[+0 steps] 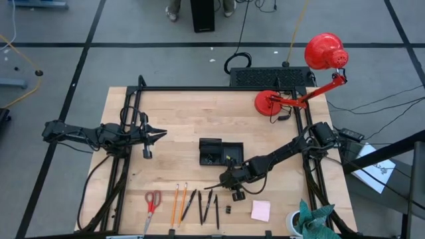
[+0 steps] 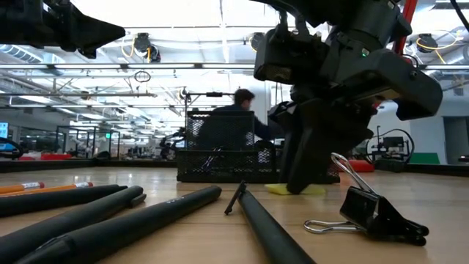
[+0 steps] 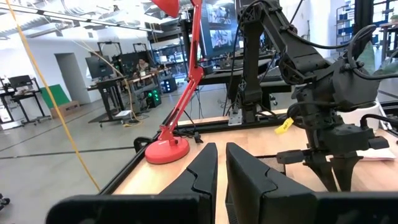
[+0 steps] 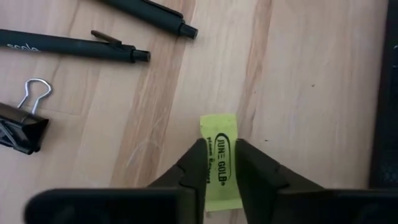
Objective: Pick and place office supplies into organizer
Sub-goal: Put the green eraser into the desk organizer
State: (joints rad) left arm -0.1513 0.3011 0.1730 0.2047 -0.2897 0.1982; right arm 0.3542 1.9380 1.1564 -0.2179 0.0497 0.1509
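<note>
A small yellow-green piece [image 4: 219, 134] lies flat on the wooden table, just in front of the black organizer [image 1: 219, 151]. My right gripper [image 4: 222, 163] reaches down over the piece and is shut on it. In the low view the piece [image 2: 293, 190] shows under the dark fingers. My left gripper [image 1: 156, 136] hovers at the table's left, level and shut, holding nothing. Red-handled scissors [image 1: 152, 202], two orange pencils [image 1: 178, 204] and black pens [image 1: 207, 204] lie along the near edge. My right gripper pinches the yellow-green piece by its two long sides [image 4: 217, 155] between its two fingers, at the end nearer the wrist. The fingers slant down from the table's right. The piece lies flat on the table, its far end sticking out past the fingertips.
Two pens [image 4: 74, 46] and a binder clip [image 4: 18, 124] lie close to the right gripper. A pink sticky-note pad [image 1: 260, 211] sits near the front right. A red desk lamp [image 1: 272, 103] stands at the back right, with a black slab [image 1: 269, 78] behind it.
</note>
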